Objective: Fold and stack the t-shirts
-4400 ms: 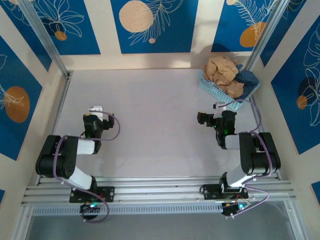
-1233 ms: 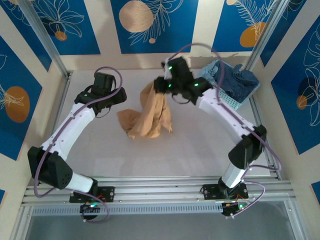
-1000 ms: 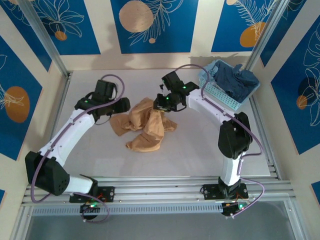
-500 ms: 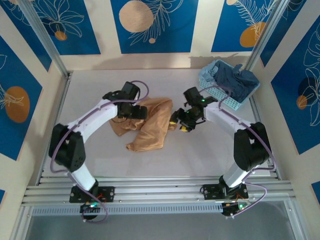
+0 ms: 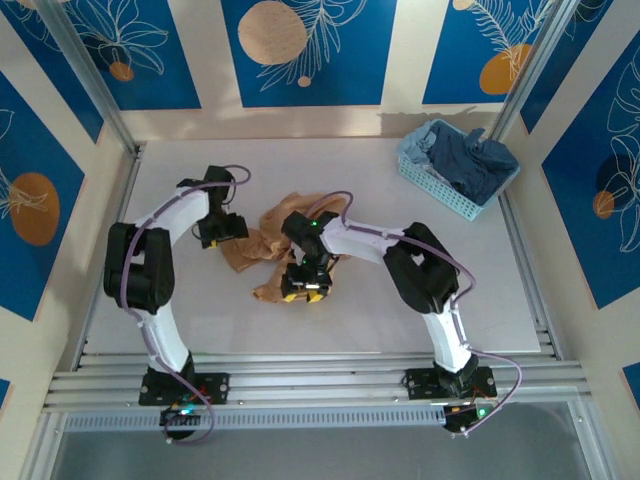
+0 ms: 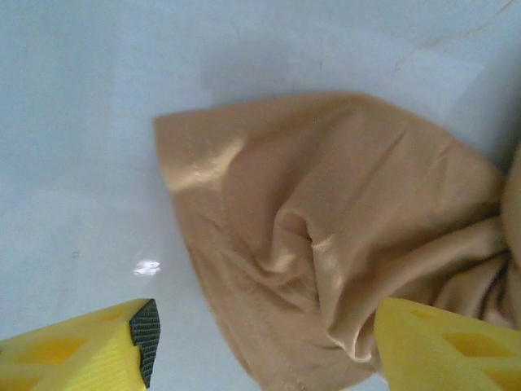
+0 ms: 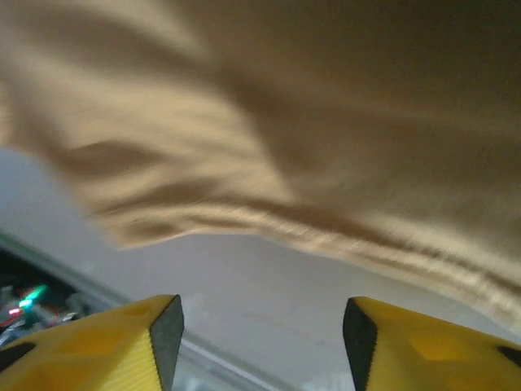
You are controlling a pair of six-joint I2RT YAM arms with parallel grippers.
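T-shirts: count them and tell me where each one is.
2. The tan t-shirt lies crumpled on the table; the dark blue t-shirt is bunched in the light-blue basket at far right. More may be hidden beneath it.

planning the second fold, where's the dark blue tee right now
In the top view, the dark blue tee sits bunched in the light-blue basket at the table's far right corner, well away from the tan tee at mid-table.
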